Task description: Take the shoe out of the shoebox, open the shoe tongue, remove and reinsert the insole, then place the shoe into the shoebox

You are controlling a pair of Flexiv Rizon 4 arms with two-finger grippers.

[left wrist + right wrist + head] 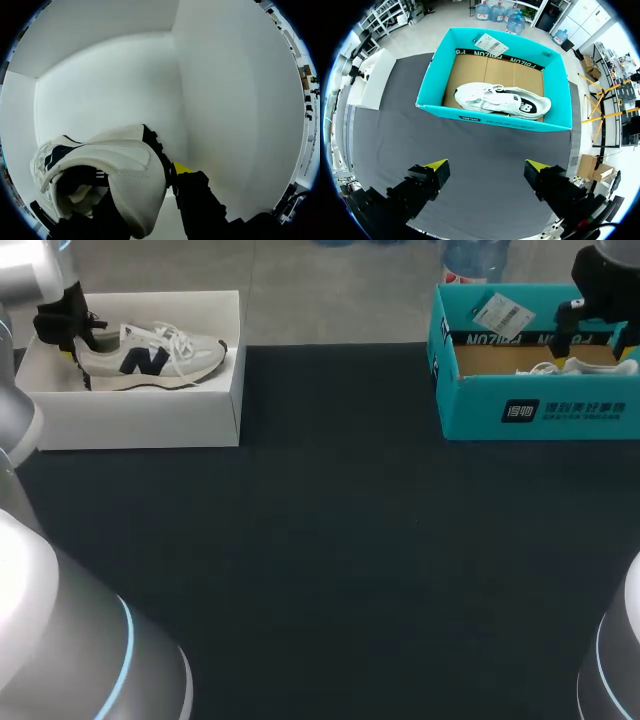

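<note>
The left gripper [71, 340] pinches the heel of the shoe [150, 357] between its jaws. That small pinch could slip and drop it. The right gripper [486, 170] hangs open.

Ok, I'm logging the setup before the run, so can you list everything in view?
white shoebox: one, white, table's far left.
navy-logo sneaker: one, white, inside the white shoebox.
teal shoebox: one, teal, table's far right.
second sneaker: one, white, inside the teal shoebox.
label: one, white, on the teal shoebox's far wall.
table: one, dark.
left gripper: one, black, at the navy-logo sneaker's heel.
right gripper: one, black with yellow tips, open, raised near the teal shoebox.
</note>
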